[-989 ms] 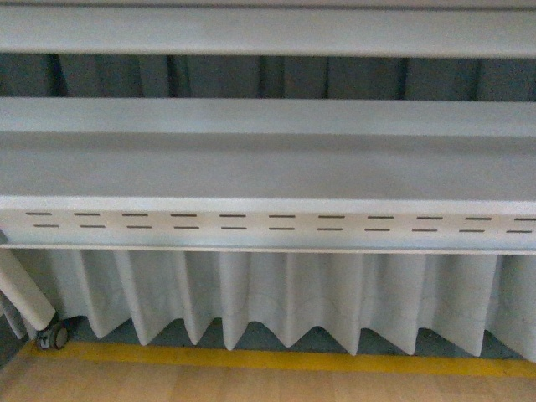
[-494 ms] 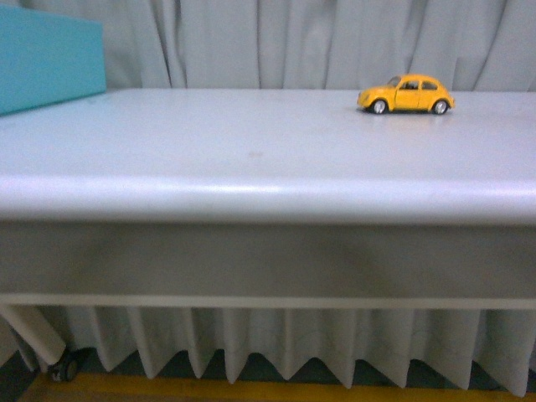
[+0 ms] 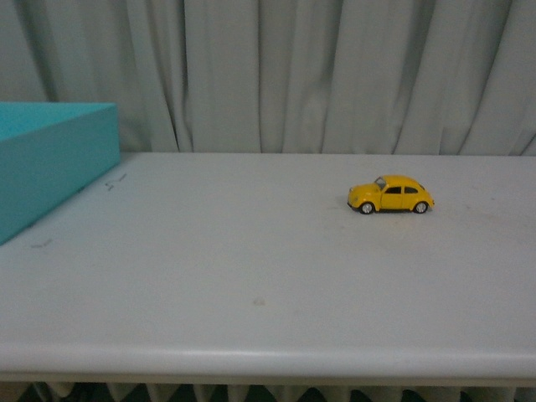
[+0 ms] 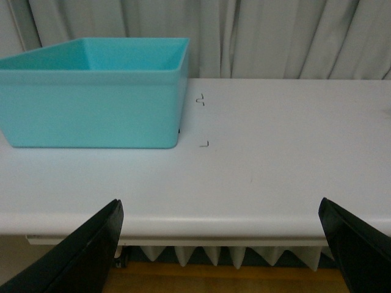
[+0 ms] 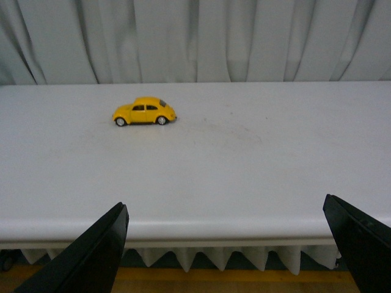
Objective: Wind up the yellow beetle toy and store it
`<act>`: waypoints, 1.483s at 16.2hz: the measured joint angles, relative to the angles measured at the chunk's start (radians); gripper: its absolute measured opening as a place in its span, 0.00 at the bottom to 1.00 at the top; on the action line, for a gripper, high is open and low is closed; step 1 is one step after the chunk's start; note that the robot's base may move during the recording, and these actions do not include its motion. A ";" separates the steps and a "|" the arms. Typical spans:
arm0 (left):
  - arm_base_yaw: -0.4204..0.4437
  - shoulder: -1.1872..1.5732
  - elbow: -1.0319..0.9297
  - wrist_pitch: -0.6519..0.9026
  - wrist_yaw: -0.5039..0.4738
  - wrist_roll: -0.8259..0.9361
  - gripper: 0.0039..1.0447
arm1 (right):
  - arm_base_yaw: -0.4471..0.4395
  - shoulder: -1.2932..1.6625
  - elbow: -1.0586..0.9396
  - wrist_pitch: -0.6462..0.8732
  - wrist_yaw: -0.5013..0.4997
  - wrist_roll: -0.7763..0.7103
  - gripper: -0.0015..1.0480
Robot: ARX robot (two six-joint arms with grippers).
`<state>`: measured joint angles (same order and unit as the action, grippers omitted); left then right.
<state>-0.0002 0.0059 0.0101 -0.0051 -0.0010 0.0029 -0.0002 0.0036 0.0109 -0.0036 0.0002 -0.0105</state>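
Grey pleated curtain backs a pale table in the front view. The yellow beetle toy stands on its wheels right of centre, well apart from the teal bin at the left. Left wrist view: the left gripper is spread wide and empty, facing the teal bin. Right wrist view: the right gripper is likewise spread wide with nothing held, and the toy lies ahead, not between its fingers. A roll-away is risked if one finger touches the free-wheeled toy first. Slippage is likely on its glossy roof.
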 joint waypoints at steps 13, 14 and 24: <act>0.000 0.000 0.000 0.003 0.000 -0.001 0.94 | 0.000 0.000 0.000 0.001 0.000 0.001 0.94; 0.000 0.000 0.000 0.003 0.000 -0.001 0.94 | 0.000 0.000 0.000 0.001 0.000 0.001 0.94; 0.000 0.000 0.000 0.003 0.000 -0.001 0.94 | 0.000 0.000 0.000 0.001 0.000 0.001 0.94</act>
<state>-0.0002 0.0059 0.0097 -0.0017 -0.0006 0.0021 -0.0002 0.0036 0.0109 -0.0029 0.0002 -0.0097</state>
